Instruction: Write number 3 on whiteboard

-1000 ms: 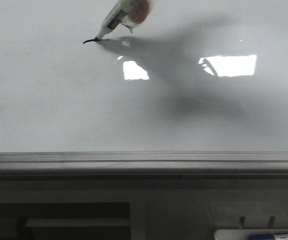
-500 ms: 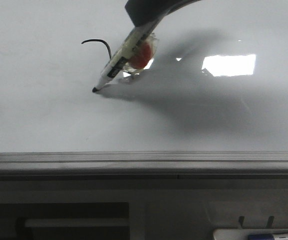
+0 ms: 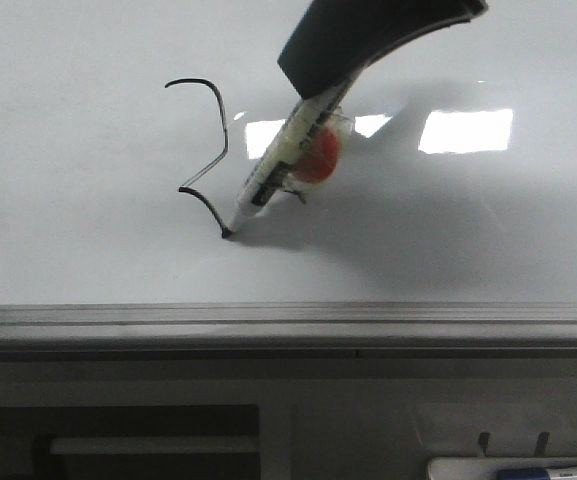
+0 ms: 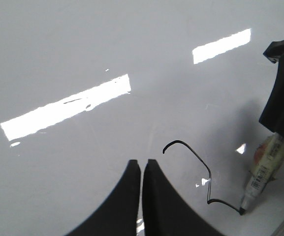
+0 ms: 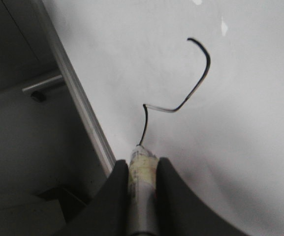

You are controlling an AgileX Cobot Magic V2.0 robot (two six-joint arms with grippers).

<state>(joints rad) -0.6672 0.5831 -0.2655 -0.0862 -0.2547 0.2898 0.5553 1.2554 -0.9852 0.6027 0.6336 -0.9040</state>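
Note:
On the pale glossy whiteboard (image 3: 78, 200) a thin black line of the number 3 (image 3: 208, 150) shows an upper curve, a pointed middle and the start of a lower curve. My right gripper (image 3: 313, 95) is shut on a white marker (image 3: 273, 170) with a red blob taped to it; the marker tip touches the board at the line's lower end. The right wrist view shows the marker (image 5: 142, 172) clamped between the fingers and the number 3 (image 5: 191, 83) beyond its tip. My left gripper (image 4: 142, 164) hovers over the board (image 4: 58, 59), shut and empty, beside the number 3 (image 4: 201, 172).
A grey metal rail (image 3: 288, 325) runs along the board's near edge, with a tray holding another marker (image 3: 548, 470) at the lower right. Bright light glare (image 3: 465, 130) lies on the board to the right of the pen. The arm's shadow falls right of the marker.
The marker has moved down the board toward the rail, drawing the upper curve, the pointed middle and the start of the lower curve. The right gripper came further into the front view.

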